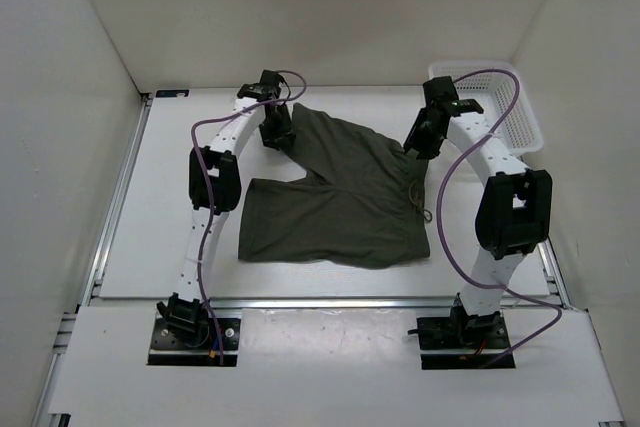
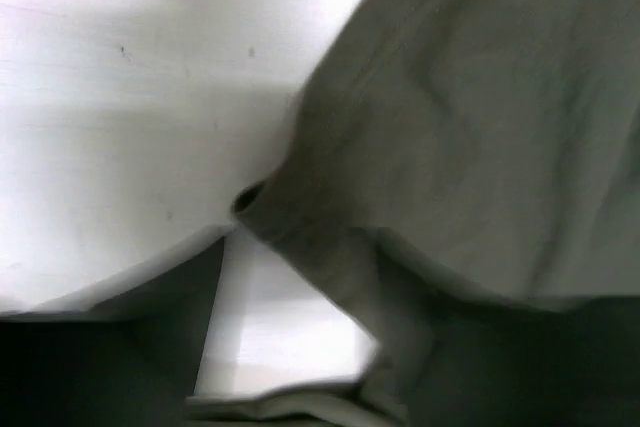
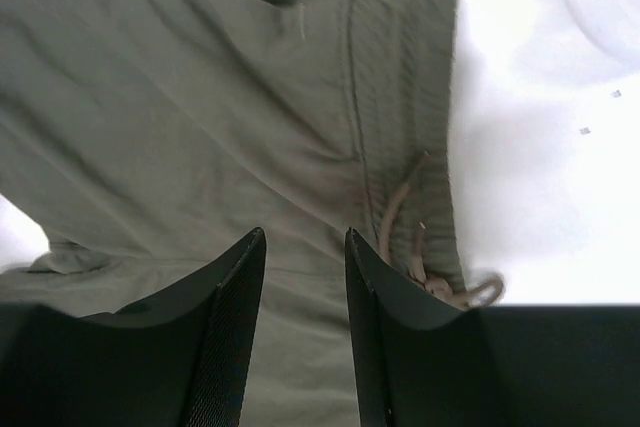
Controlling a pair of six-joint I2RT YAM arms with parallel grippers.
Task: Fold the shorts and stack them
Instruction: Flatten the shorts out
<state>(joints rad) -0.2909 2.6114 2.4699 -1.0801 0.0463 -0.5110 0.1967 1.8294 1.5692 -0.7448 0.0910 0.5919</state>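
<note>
Both arms arch forward over the bench, wrists tipped down at the far edge of the shorts, which lie spread flat mid-bench with the waistband to the right. My left arm comes down on the far left leg hem. The left jaws stand apart, cloth draped against one finger and bare bench showing beside the other. My right arm comes down on the far waistband corner, close to the drawstring. The right jaws sit narrowly parted over the cloth, and I cannot tell whether they pinch a fold. There is bare bench left of the shorts and about as much on the right. The basket sits in the far right corner, just beyond the right wrist, and side walls stand close
</note>
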